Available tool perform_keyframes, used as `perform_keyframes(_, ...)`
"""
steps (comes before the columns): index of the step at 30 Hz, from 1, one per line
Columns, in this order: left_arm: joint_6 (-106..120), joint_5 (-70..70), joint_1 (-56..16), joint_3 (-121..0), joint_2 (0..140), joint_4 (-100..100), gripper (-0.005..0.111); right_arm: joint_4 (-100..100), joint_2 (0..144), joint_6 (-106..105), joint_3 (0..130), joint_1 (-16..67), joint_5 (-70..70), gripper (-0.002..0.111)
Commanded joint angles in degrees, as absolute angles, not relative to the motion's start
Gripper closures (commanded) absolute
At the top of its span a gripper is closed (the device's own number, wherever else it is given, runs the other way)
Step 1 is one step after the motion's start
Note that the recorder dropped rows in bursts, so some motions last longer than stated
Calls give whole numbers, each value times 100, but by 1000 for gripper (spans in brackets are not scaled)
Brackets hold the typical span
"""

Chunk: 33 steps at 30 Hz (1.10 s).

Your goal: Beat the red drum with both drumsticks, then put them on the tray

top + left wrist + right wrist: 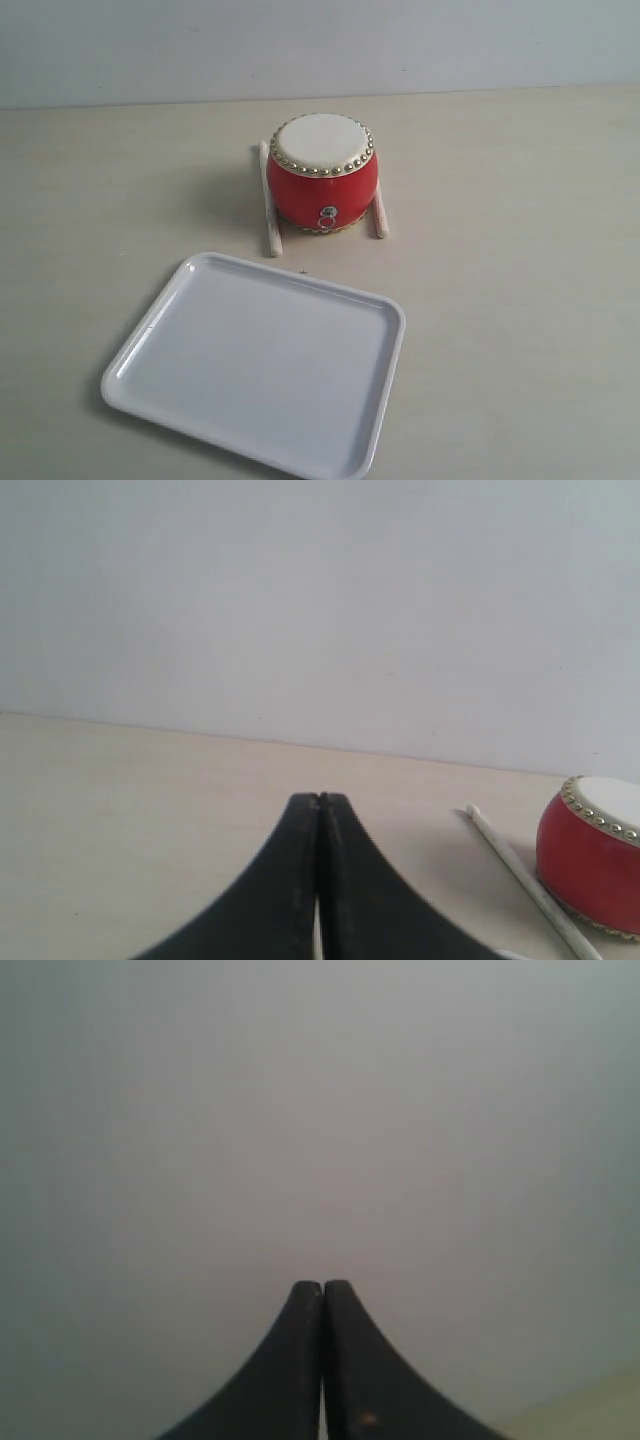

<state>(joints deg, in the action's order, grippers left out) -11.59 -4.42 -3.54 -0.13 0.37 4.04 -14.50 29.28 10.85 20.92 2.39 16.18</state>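
The red drum [323, 173] stands upright on the table, its cream skin ringed with gold studs. One drumstick [268, 200] lies flat against its left side, the other drumstick [378, 216] against its right. In front of them lies the white tray [140, 345], bare. Neither arm shows in the exterior view. My left gripper [319, 798] is shut with nothing in it, well above the table; the drum [592, 855] and one drumstick [520, 875] lie ahead of it to one side. My right gripper [322, 1285] is shut and holds nothing, facing a plain grey wall.
The pale wooden table [520, 250] stretches wide on both sides of the drum and ends at a grey wall [320, 45] behind it. A strip of table [590, 1410] shows at one corner of the right wrist view.
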Motion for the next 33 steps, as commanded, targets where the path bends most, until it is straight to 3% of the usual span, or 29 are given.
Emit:
perform_keyframes(1, -1205, -416, -342, 0, 0, 426, 107, 202, 4819, 1555, 3733, 205, -1162, 108)
perform_keyframes(6, -1205, -416, -342, 0, 0, 426, 107, -651, 6922, -350, 4938, 928, -2579, 108)
perform_keyframes(10, -1205, -416, -342, 0, 0, 426, 107, -432, 8382, -439, 5943, 1506, -3275, 108)
perform_keyframes(17, -1205, -416, -342, 0, 0, 426, 107, -415, 10357, -439, 7435, 1737, -4258, 103)
perform_keyframes(24, -1205, -416, -342, 0, 0, 426, 107, -442, 11213, -463, 7578, 1864, -4016, 92)
perform_keyframes(33, -1205, -416, -342, 0, 0, 426, 107, -390, 11237, -323, 7578, 1864, -4846, 90)
